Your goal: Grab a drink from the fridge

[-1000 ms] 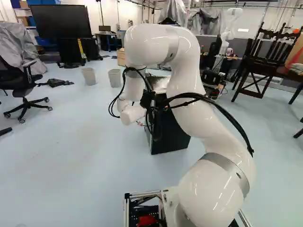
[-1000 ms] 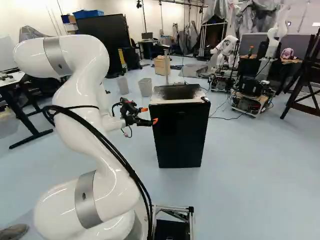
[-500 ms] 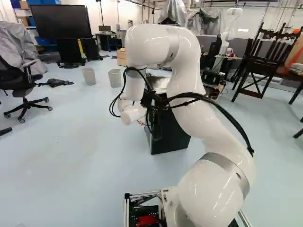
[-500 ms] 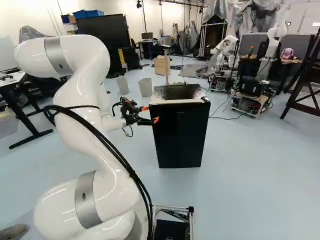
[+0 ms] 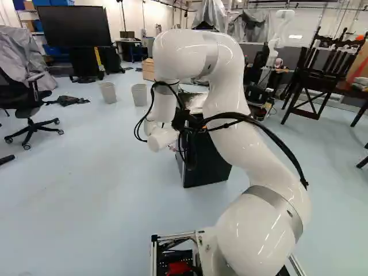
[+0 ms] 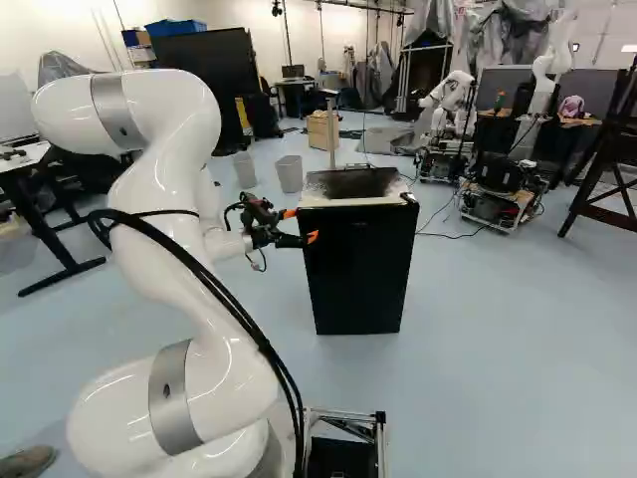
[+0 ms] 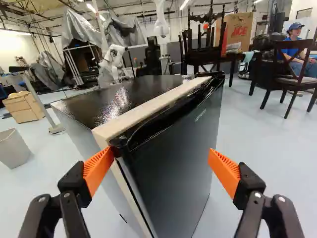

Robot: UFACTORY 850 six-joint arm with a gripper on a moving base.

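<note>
Two bins [image 6: 289, 174] stand beyond the pincer [image 6: 301, 225], whose fingers are spread wide with nothing gripped, one pad [image 7: 98, 168] right at a top corner of the fridge [image 6: 358, 269], which stands just ahead.

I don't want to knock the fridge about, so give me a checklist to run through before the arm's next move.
1. Gripper open: ok, its fingers stand wide apart.
2. Nothing already gripped: ok, neither finger has anything clasped against the other.
3. Fridge upright on the floor: ok.
4. One orange pad at the door's near top corner: ok, but whether it touches: cannot tell.
5. Fridge door open for reaching in: not ok, it looks shut.
6. Drink in sight: not ok, none shows in any view.
</note>
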